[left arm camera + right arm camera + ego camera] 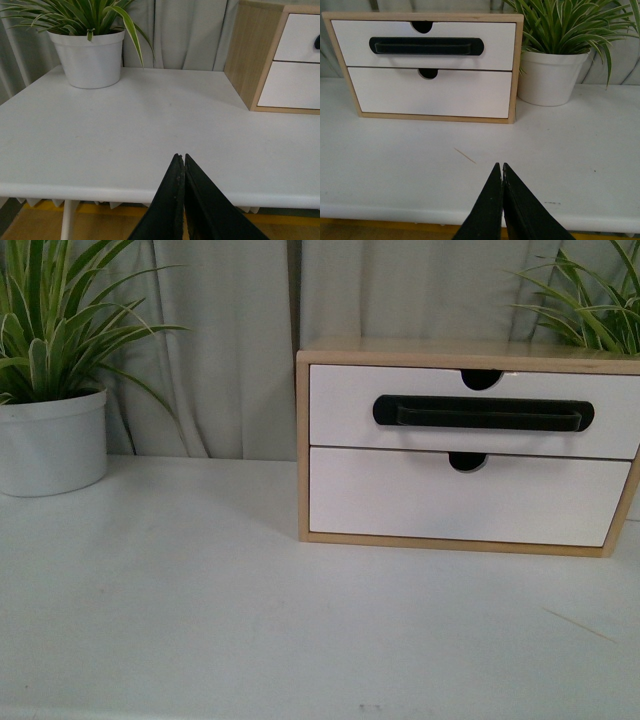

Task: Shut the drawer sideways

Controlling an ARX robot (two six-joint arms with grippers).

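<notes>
Right gripper (502, 172) pinched shut, holding nothing, hanging off table edge. Left gripper (183, 162) same deal. Drawer (470, 412) ahead and left of right one, well apart, looks near flush, hard to tell. Push flat on front beside black handle (483, 413), not notch.

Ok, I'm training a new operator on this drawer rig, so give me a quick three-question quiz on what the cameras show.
1. True or false: the upper drawer carries the black bar handle.
2. Which stands left of the cabinet in the front view: A) a potted plant, B) a mug?
3. Fill in: both the left claw and right claw are ____.

Key: 1 true; 2 A; 3 shut.
</notes>
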